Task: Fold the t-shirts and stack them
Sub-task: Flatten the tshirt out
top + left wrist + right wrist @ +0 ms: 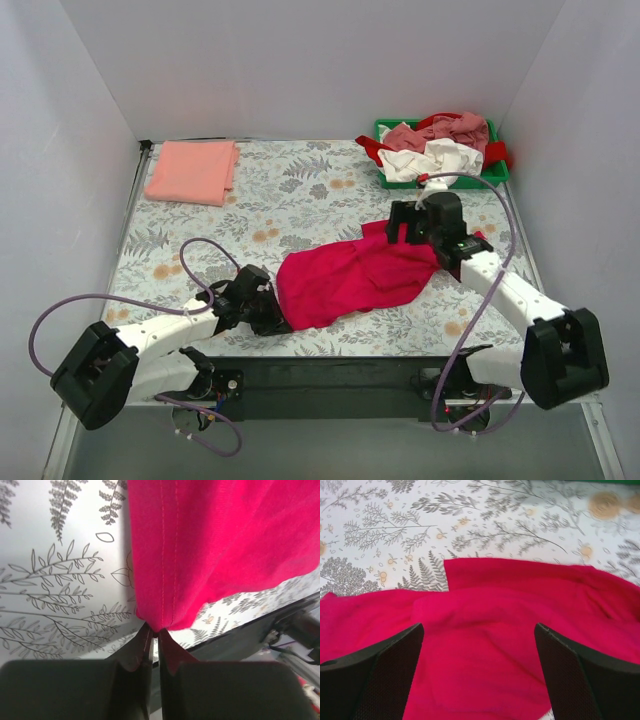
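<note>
A large crimson-red t-shirt [355,275] lies crumpled across the middle of the table. My left gripper [272,318] is shut on its near left hem corner [155,622], the fingertips pinching the stitched edge. My right gripper [410,232] hovers open just above the shirt's far right part [480,645], fingers spread wide and empty. A folded salmon-pink t-shirt [192,170] lies flat at the far left. White [440,160], dusty-pink [450,130] and red tees are heaped in the bin.
A green plastic bin [495,172] stands at the far right corner. The table has a leaf-patterned cloth [300,200]. White walls close in the left, back and right sides. A black rail [330,375] runs along the near edge.
</note>
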